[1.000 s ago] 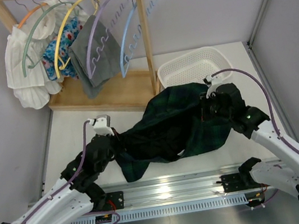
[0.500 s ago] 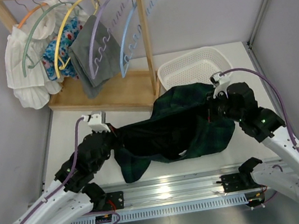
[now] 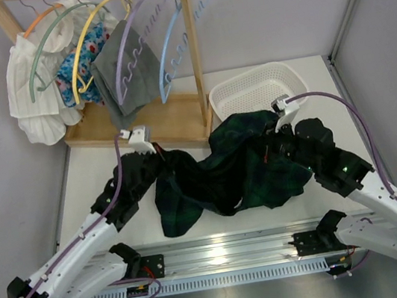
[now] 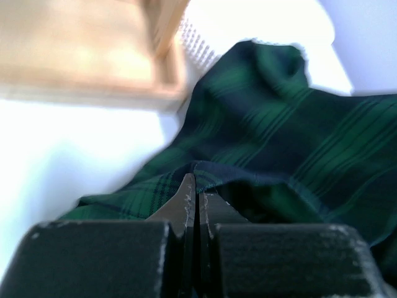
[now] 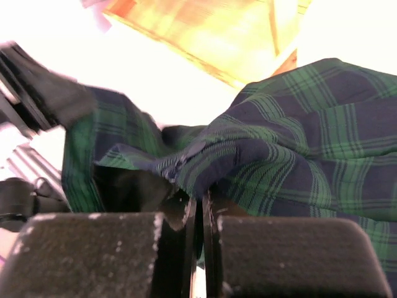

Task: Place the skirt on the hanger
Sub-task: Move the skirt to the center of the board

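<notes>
Top external view: the dark green plaid skirt (image 3: pixel 239 169) is bunched between the 2 arms over the worktop (image 3: pixel 91 188), just in front of the wooden rack (image 3: pixel 145 123) and white basket (image 3: pixel 253 87). Pressed together, the left fingers (image 4: pixel 189 197) pinch its edge; the right fingers (image 5: pixel 186 217) pinch a fold likewise.

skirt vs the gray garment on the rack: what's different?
Skirt is dark green plaid; gray garment is plain. Skirt sits bunched over the table, pinched by left gripper and right gripper; gray garment hangs on the rack. Both are cloth.
</notes>
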Controlling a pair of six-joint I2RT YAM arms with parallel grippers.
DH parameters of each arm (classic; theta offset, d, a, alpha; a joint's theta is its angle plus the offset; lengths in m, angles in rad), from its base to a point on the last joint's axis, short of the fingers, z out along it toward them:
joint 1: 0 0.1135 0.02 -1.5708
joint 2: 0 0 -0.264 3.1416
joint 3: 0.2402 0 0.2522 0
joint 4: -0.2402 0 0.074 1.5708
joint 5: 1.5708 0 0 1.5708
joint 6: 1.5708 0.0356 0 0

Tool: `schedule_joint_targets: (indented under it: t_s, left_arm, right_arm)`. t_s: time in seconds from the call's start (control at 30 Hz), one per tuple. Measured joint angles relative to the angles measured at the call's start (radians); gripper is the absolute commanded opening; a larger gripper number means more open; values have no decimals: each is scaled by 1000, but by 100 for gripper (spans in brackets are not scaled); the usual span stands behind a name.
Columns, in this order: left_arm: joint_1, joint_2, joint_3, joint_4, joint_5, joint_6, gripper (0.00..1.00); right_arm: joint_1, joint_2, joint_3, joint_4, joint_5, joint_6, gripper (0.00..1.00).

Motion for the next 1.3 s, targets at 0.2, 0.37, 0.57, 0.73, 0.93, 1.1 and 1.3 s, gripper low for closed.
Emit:
schedule_joint_targets:
  t_s: [0.2,0.37,0.57,0.73,0.93,1.1,1.3]
  left_arm:
    - [25,91,185,51,164,64,10]
    - [25,39,151,-1,164,78,22]
    - [25,-14,72,-231,52,8,70]
    - [25,-159,-3,-387,-8,-112,99]
    - [25,-239,-3,-518,-62,-214,100]
    - [0,-166,-21,-612,-109,-319,98]
    - [-87,-160,-85,-624,-127,-427,97]
  right_arm:
    - [91,28,14,13,185,-42,0]
    - [96,-2,-29,9,280,-39,0]
    - [96,35,-48,-51,325,-13,0]
    - [87,110,-51,-58,319,23,0]
    - [46,251,-18,-72,290,78,0]
    - [6,313,18,-85,264,106,0]
    - [-30,343,42,-94,251,119,0]
